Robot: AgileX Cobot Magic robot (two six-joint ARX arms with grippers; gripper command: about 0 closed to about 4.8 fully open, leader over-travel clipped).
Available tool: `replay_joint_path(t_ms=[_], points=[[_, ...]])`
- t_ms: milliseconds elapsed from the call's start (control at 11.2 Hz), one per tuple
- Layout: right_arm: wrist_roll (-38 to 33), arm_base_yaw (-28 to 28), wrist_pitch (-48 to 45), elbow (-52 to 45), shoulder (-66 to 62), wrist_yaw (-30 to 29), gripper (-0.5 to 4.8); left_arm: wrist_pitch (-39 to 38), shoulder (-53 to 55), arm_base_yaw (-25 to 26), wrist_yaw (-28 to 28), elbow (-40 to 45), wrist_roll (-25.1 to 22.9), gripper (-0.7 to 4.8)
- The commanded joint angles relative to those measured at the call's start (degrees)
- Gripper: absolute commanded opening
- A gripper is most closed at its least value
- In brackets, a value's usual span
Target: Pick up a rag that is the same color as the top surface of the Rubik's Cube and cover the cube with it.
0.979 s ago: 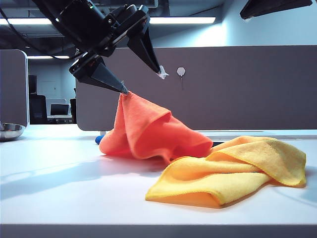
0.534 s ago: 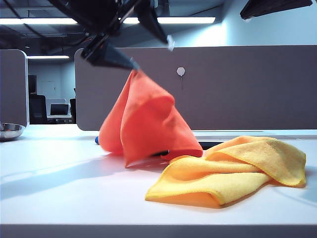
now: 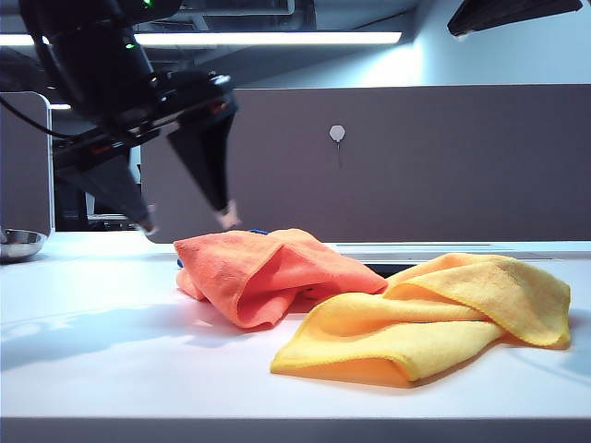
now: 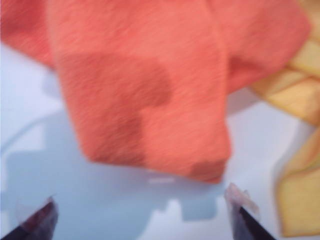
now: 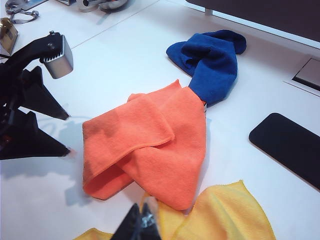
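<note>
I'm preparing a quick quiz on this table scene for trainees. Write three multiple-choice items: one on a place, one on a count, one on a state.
1. Where does the orange rag lie relative to the yellow cloth in the exterior view?
A. To its left, touching it
B. Far to its right
C. Underneath it entirely

2. How many cloths show in the right wrist view?
A. One
B. Two
C. Three

3. What is the state of the left gripper?
A. Shut on the rag
B. Open, holding nothing
C. Shut on a cube

Answers: 1 A, the rag sits left of the yellow cloth with their edges meeting. 2 C, orange, yellow and the blue cloth all show. 3 B, its fingers stand apart above the table, beside the rag. The right gripper shows only at the edge of its own view, over the cloths.
</note>
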State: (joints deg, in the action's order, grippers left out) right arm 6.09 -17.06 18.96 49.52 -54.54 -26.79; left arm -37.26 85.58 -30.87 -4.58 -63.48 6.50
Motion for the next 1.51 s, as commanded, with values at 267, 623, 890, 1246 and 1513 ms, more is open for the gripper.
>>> replay_joint_path(t_ms=[267, 623, 890, 1246, 1513], points=[[1.27, 0.00, -2.82, 0.15, 0.20, 0.33, -0.01, 10.78, -0.24, 0.28, 13.55, -0.17, -6.03, 3.88], [1.64, 0.22, -5.27, 0.13, 4.09, 11.80, -0.01, 16.48, -4.22, 4.20, 13.42, -0.17, -5.68, -0.16], [1.66, 1.03, -6.34, 0.13, 12.33, 19.63, -0.01, 16.20, -11.78, 12.70, 5.42, -0.13, -5.57, -0.05], [1.64, 1.03, -8.61, -10.88, 28.15, 27.04, -0.01, 16.41, -19.12, 12.85, 5.38, 0.81, -5.44, -0.05], [1.62, 1.01, -10.67, -21.29, 43.91, 27.08, -0.01, 21.97, -23.89, 12.85, 5.35, 10.29, -2.67, -0.05]])
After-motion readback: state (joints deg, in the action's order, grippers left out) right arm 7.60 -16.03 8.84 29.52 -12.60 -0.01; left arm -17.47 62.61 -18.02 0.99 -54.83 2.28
